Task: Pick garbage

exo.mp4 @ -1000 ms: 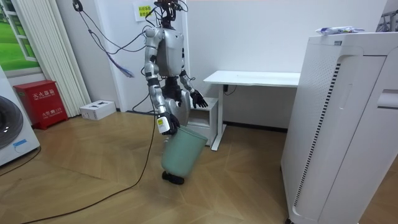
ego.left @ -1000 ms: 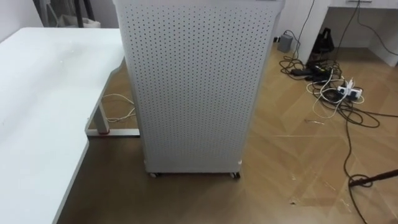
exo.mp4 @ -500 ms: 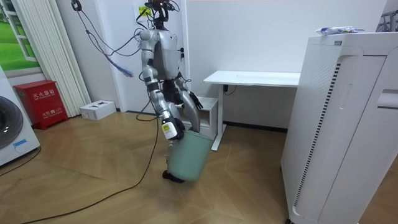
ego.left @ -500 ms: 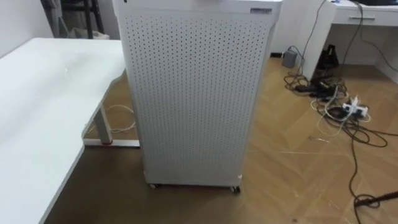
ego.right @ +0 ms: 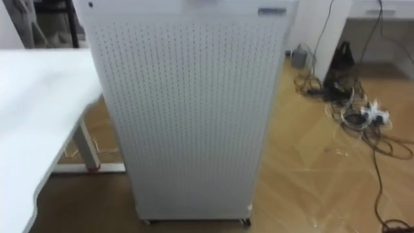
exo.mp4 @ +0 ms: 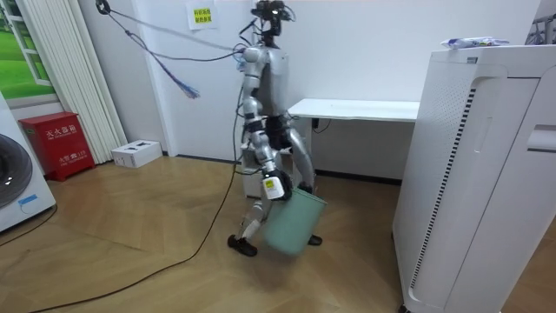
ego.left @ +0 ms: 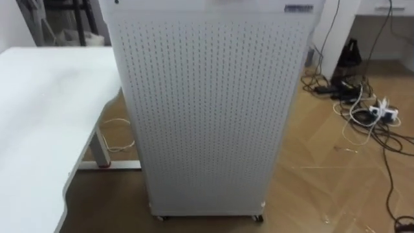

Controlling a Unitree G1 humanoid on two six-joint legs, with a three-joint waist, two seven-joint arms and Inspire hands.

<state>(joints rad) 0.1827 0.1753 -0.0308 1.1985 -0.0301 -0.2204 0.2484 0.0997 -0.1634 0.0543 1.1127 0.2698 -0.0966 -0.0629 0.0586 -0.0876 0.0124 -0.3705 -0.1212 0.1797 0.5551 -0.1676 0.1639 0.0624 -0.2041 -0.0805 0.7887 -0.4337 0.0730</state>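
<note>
Stepping toward the room view's right, the robot has come level with the desk (exo.mp4: 356, 109), and the unit (exo.mp4: 469, 174) looms larger in the eye views than half a second ago. The garbage (exo.mp4: 473, 41) lies on top of that tall white unit: a flat, crumpled wrapper, pale with bluish marks, well apart from the robot. The unit's front is perforated, and it stands on small castors. The right hand (exo.mp4: 274, 189) grasps the rim of a pale green bin (exo.mp4: 291, 228), which hangs tilted beside the robot's leg, clear of the floor. The left hand (exo.mp4: 309, 181) hangs on the body's far side; whether it is clenched or released cannot be told. Tangled cables (ego.left: 365, 110) lie on the wooden floor right of the unit.
</note>
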